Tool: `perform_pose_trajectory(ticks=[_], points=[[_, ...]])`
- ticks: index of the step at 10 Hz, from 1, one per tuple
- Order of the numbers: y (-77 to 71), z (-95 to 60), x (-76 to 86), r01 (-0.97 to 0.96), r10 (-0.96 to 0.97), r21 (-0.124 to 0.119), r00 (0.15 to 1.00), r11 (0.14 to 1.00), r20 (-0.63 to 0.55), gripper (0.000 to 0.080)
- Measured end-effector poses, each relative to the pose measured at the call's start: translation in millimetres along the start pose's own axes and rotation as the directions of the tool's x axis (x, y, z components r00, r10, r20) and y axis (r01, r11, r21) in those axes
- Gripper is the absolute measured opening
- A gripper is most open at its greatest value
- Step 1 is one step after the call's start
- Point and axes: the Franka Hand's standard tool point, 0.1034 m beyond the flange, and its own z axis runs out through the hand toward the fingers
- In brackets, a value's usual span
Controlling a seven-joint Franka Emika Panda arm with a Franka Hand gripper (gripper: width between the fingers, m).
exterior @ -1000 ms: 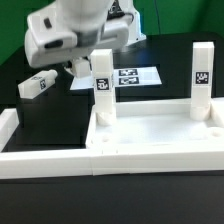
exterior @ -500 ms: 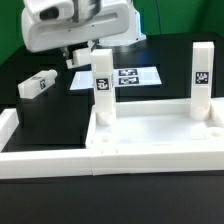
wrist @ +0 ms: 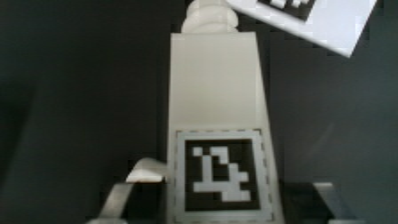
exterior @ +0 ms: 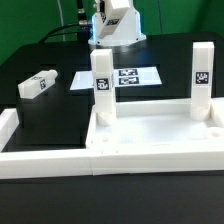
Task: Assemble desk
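Desk top [exterior: 150, 125]: a large white rectangular tray with a raised rim. It is seen in the lower half of the exterior view, flat on the black tabletop [exterior: 40, 120].

Two white block legs are stood upright at its rear corners:
- Left leg [exterior: 102, 85] is at the rear corner on the exterior view's left. A black-and-white tag is carried on its front face.
- Right leg [exterior: 201, 80] is at the rear corner on the exterior view's right. It is tagged the same way.

A third loose leg [exterior: 40, 84] is laid on its side on the tabletop at the exterior view's upper left, well apart from the tray. A tag is shown on a long side.

A white border rail [exterior: 12, 125] is seen just beside the tray on the exterior view's left. The marker board [exterior: 128, 77] is laid flat behind the left leg. Part of the arm [exterior: 112, 22] is seen at top centre, above and behind the legs.

In the wrist view, one tagged leg [wrist: 222, 120] is seen lengthwise, with a corner of the marker board [wrist: 306, 18] beyond its far end. Which leg it is cannot be told from this view alone.

The fingers [wrist: 139, 180] are closed either side of its tagged end. The leg is gripped between them.
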Motion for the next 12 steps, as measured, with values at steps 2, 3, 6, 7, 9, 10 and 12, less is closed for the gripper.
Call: perform_pose_trajectory(ticks=[2, 3, 6, 7, 9, 10, 12], points=[[1.6, -0.4, 3.1, 0.005, -0.006, -0.008, 0.991, 1.0, -0.134, 0.0288], [0.7, -0.8, 5.6, -0.01, 0.008, -0.01, 0.982, 1.0, -0.191, 0.0288], [-24.0, -31.3, 63.7, -0.075, 0.083, 0.038, 0.947, 0.996, -0.31, 0.0288], [-16.5, -52.9, 85.8, -0.083, 0.091, 0.039, 0.935, 0.996, -0.342, 0.0288], [1.2, -79.7, 115.8, -0.09, 0.096, 0.034, 0.895, 0.995, -0.436, 0.0288], [4.5, -77.4, 114.8, -0.093, 0.088, 0.012, 0.872, 0.996, -0.482, 0.0288], [13.4, -73.2, 108.4, -0.098, 0.062, -0.031, 0.814, 0.995, -0.577, 0.0288]])
